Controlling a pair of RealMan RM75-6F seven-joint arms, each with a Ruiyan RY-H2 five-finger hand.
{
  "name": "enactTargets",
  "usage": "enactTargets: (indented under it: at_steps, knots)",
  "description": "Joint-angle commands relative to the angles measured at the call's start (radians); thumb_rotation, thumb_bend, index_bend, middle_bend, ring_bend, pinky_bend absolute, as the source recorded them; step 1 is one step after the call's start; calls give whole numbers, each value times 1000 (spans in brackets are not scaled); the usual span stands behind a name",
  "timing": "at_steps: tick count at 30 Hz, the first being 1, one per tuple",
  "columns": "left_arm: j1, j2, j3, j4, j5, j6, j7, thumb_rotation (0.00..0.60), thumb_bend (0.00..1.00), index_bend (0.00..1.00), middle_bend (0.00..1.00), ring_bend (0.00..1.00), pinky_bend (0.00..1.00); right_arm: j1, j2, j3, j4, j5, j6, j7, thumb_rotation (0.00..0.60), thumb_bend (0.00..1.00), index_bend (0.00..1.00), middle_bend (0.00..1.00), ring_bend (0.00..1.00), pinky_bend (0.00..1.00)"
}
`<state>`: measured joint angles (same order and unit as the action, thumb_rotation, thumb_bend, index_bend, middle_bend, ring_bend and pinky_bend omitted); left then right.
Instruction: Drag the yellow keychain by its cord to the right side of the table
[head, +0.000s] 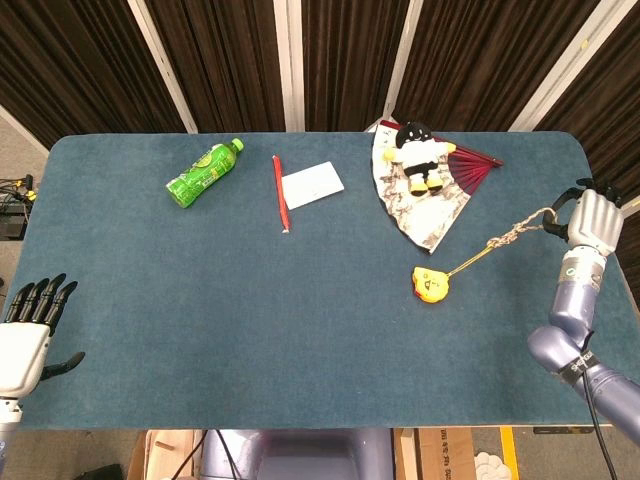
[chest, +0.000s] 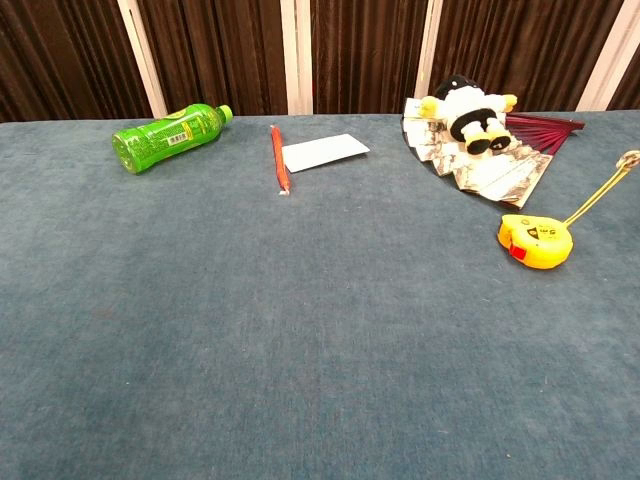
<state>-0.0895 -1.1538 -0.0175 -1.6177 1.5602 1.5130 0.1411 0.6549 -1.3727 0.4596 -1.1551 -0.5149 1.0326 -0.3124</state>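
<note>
The yellow keychain lies on the blue table, right of centre, also seen in the chest view. Its thin yellow cord runs taut up and to the right, knotted near the end. My right hand holds the cord's end at the table's right edge, fingers curled around it; the chest view shows the cord but not the hand. My left hand hovers off the front left corner with fingers apart, holding nothing.
A paper fan with a black-and-white plush toy on it lies at the back right, just beyond the cord. A green bottle, red pencil and white card lie at the back.
</note>
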Motion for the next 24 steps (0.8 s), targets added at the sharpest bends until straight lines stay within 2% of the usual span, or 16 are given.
enactTargets:
  at_steps: [1, 3, 4, 6, 10, 13, 16, 18, 19, 22, 24]
  knots:
    - [1, 0, 0, 0, 1, 1, 0, 600, 0, 0, 0, 0, 0, -14, 9, -19, -37, 4, -25, -11, 600, 508, 282, 115, 0, 0]
    - [1, 1, 1, -1, 3, 3, -1, 600, 0, 0, 0, 0, 0, -21, 20, -25, -67, 8, -32, -17, 600, 508, 68, 33, 0, 0]
    - [1, 2, 1, -1, 4, 3, -1, 600, 0, 0, 0, 0, 0, -24, 25, -28, -81, 6, -31, -18, 600, 509, 8, 10, 0, 0]
    - [2, 2, 1, -1, 5, 5, -3, 600, 0, 0, 0, 0, 0, -30, 35, -34, -111, -1, -30, -18, 600, 489, 0, 0, 0, 0]
    - [3, 5, 3, 1, 10, 8, -9, 600, 0, 0, 0, 0, 0, -47, 67, -53, -194, -15, -24, -28, 600, 369, 0, 0, 0, 0]
    - [3, 6, 4, 3, 16, 12, -13, 600, 0, 0, 0, 0, 0, -72, 104, -74, -295, -47, -9, -25, 600, 353, 0, 0, 0, 0]
    - [5, 7, 5, 5, 22, 18, -18, 600, 0, 0, 0, 0, 0, -116, 142, -104, -406, -153, 43, 11, 600, 353, 0, 0, 0, 0]
    - [7, 8, 5, 7, 22, 21, -20, 600, 0, 0, 0, 0, 0, -156, 163, -139, -473, -267, 99, 38, 600, 353, 0, 0, 0, 0]
    - [8, 8, 5, 8, 20, 22, -22, 600, 0, 0, 0, 0, 0, -193, 177, -174, -518, -364, 152, 59, 600, 349, 0, 0, 0, 0]
    - [11, 11, 6, 9, 19, 24, -27, 600, 0, 0, 0, 0, 0, -274, 208, -258, -583, -548, 250, 105, 600, 328, 0, 0, 0, 0]
    - [16, 15, 8, 9, 22, 31, -30, 600, 0, 0, 0, 0, 0, -342, 233, -332, -607, -684, 323, 142, 600, 317, 0, 0, 0, 0]
